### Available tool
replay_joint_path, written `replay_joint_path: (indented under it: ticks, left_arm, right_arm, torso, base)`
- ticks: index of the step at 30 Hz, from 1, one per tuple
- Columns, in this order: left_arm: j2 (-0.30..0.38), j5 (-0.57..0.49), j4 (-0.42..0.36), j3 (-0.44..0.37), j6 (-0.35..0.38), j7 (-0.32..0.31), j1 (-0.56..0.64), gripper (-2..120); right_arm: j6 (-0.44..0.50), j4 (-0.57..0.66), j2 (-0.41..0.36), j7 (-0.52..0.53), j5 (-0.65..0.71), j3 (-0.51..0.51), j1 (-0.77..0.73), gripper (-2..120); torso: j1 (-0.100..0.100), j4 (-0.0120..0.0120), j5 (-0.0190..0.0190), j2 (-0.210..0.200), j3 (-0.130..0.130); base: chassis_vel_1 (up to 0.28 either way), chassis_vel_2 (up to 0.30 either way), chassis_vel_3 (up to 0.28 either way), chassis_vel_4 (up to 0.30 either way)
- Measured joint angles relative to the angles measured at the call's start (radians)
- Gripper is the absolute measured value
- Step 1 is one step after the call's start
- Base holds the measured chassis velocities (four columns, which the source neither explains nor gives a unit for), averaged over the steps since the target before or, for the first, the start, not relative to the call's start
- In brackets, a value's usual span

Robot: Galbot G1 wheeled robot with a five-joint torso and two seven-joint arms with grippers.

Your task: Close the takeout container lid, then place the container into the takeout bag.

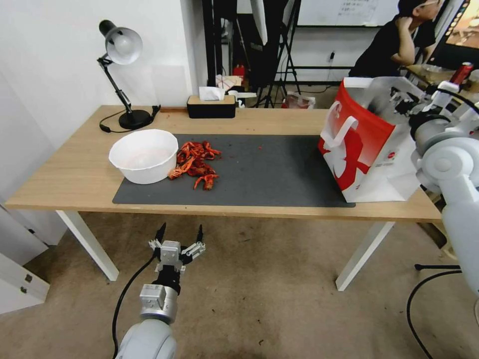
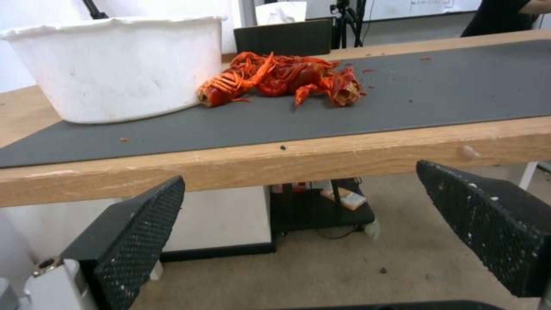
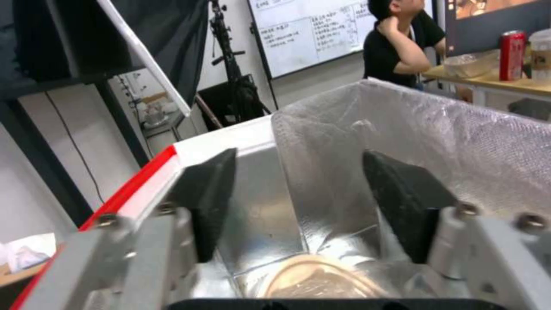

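Table (image 1: pixel 279 117): a long wooden top carrying a dark grey mat (image 1: pixel 269 169), with a desk lamp and a tissue box along its far edge.
Takeout bag (image 1: pixel 366 152): stands upright at the right end of the mat, mouth open, white handle hanging on the side that faces the mat; the right wrist view looks down its silvery liner (image 3: pixel 447 142).
White bowl (image 1: pixel 144 154): sits at the left end of the mat, with a heap of red crayfish shells (image 1: pixel 197 162) touching its right side.
Right gripper (image 3: pixel 298 206): hangs over the bag's mouth, jaws spread apart and holding nothing.
Left gripper (image 1: pixel 179 239): parked low in front of the table's near edge, below the top, jaws wide apart and empty.
Takeout container (image 3: pixel 313 280): a rounded clear plastic shape lies at the bottom of the bag, beneath the right gripper; I take this to be the container, though neither berries nor lid label can be made out.
Step in hand: judging by the spread, empty jaws above the bag, the placing looks done and the release complete.
Next move: calls for lifting the right gripper straight up clear of the liner without snagging the bag's rim or tipping it.
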Motion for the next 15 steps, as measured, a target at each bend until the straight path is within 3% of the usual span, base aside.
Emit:
replay_joint_path:
  ticks: [8,10,15]
  left_arm:
    - [0.0,-0.002,-0.008,-0.003,0.002,0.0,0.003,100]
    - [-0.002,-0.001,-0.011,-0.004,-0.001,0.0,0.012,100]
    - [-0.005,0.0,-0.019,-0.009,-0.014,0.004,0.025,100]
  right_arm:
    - [0.069,0.036,-0.018,-0.09,-0.027,-0.001,-0.019,85]
    - [0.125,0.071,-0.034,-0.18,-0.047,0.003,-0.049,96]
    - [0.253,0.153,-0.066,-0.36,-0.089,0.011,-0.151,100]
  torso:
    - [0.0,-0.0001,0.0001,0.0,0.0]
    - [0.0,-0.0001,0.0002,0.0,0.0]
    - [0.0,-0.0001,0.0003,0.0,0.0]
  base:
    - [0.0,0.0,0.0,0.0]
    - [0.0,0.0,0.0,0.0]
    - [0.0,0.0,0.0,0.0]
